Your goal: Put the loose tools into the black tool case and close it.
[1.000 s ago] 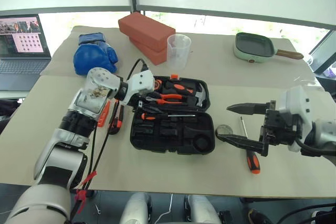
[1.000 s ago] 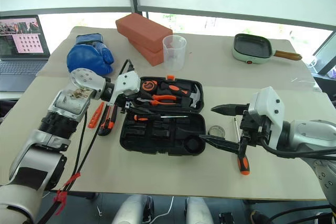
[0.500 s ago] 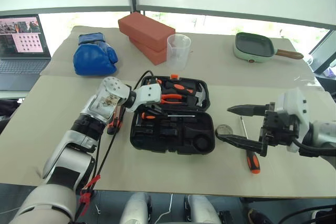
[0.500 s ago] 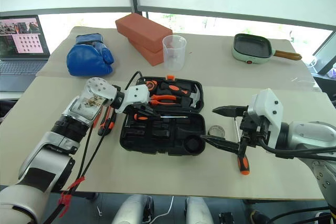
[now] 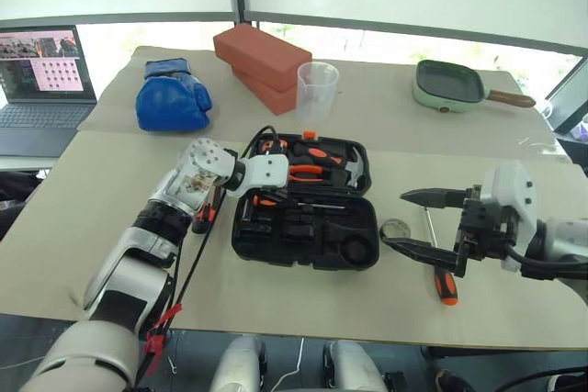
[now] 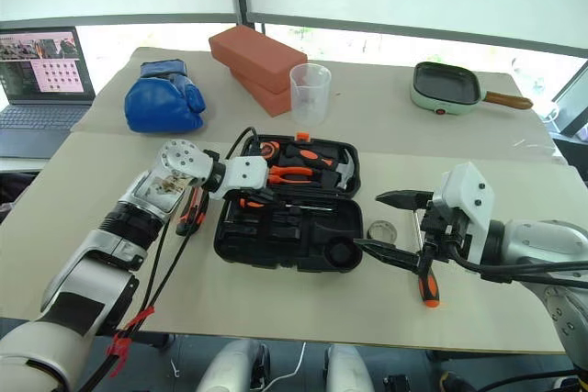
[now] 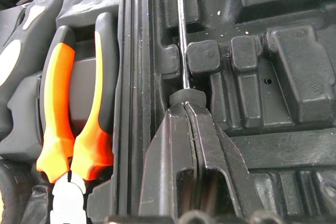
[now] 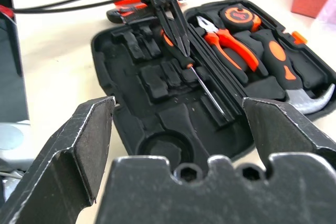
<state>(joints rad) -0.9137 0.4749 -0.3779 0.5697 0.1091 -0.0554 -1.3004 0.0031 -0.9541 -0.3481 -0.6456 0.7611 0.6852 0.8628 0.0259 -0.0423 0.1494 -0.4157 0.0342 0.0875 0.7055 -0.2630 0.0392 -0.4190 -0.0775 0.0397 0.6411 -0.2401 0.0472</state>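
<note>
- Black tool case [image 5: 308,227] lies open mid-bench [image 5: 83,190].
- Left pincer [image 8: 178,45] is shut, pressing down on a screwdriver [image 8: 202,85] over the case's slots, shaft lying along the hinge ridge.
- Right pincer [image 5: 424,222] is spread wide, empty, above a second screwdriver [image 5: 439,273] and the tape roll [image 5: 395,228].
- Step: seating the first screwdriver. Next: lift off it, fetch the utility knife [image 5: 204,215].

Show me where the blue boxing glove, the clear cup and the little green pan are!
blue boxing glove [image 5: 172,103], left eye view, middle of its padded body
clear cup [image 5: 317,87], left eye view, its side wall
green pan [image 5: 448,81], left eye view, its dark inside
</note>
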